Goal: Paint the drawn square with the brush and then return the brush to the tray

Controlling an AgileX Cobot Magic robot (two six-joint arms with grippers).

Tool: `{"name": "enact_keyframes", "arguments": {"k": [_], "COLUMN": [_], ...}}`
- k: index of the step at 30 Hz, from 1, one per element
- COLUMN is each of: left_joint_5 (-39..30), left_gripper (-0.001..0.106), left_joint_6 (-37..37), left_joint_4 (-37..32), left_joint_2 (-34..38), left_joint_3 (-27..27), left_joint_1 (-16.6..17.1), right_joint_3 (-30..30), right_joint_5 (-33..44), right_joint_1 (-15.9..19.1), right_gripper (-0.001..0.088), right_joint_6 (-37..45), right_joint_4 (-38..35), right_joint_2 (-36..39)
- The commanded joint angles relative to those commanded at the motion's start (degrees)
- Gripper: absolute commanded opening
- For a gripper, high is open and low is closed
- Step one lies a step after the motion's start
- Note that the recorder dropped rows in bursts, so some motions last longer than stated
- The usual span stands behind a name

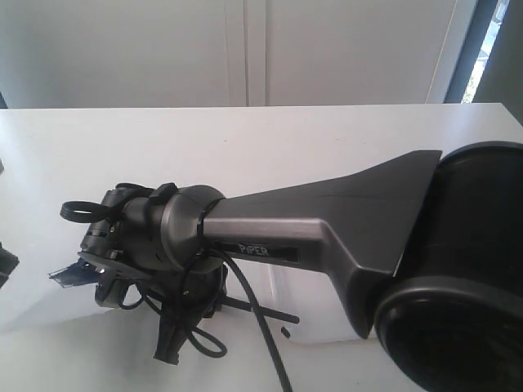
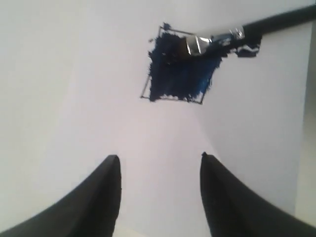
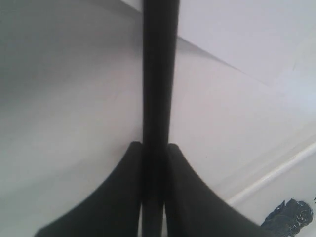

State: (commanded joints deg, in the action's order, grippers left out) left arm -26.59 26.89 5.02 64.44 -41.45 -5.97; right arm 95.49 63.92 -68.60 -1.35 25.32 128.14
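The drawn square [image 2: 178, 73] on the white paper is smeared dark blue across most of its inside; in the exterior view only a blue corner of the square [image 1: 67, 274] shows beside my right wrist. The brush [image 2: 198, 43] lies with its silver ferrule and tip on the square's top edge. My right gripper [image 3: 155, 146] is shut on the brush's black handle [image 3: 159, 74], whose rear end [image 1: 274, 314] sticks out to the right. My left gripper [image 2: 159, 159] is open over bare paper, short of the square and holding nothing. The tray's paint blot [image 3: 292, 217] shows in a corner.
My right arm [image 1: 343, 237] reaches across the white table [image 1: 245, 139] from the right and hides most of the work area. The tray's raised rim [image 3: 276, 171] runs close to the right gripper. The paper's edge [image 3: 222, 60] crosses behind the handle.
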Motion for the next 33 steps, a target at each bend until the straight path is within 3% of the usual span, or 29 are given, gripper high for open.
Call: {"name": "enact_keyframes", "arguments": {"k": [4,9,19,33], "left_joint_5": [0.0,5.17,9.54,14.17], "left_gripper": [0.054,0.054,0.054,0.054], "left_joint_6": [0.0,0.0,1.51,1.39], "left_joint_4": [0.0,0.0,0.09,0.09], "left_joint_2": [-0.45,0.52,13.59,24.29], "left_joint_3": [-1.12,-1.14,-1.14,-1.14], "left_joint_1": [0.0,0.0,0.0,0.0], "right_joint_3": [0.0,0.0,0.0,0.0], "right_joint_5": [-0.04,-0.41,-1.01,-0.8], "right_joint_1": [0.0,0.0,0.0,0.0], "right_gripper": [0.0,0.0,0.0,0.0], "right_joint_6": [0.0,0.0,-0.21,-1.89], "right_joint_4": [0.0,0.0,0.0,0.1], "right_joint_2": [0.0,0.0,-0.1,-4.7]}}
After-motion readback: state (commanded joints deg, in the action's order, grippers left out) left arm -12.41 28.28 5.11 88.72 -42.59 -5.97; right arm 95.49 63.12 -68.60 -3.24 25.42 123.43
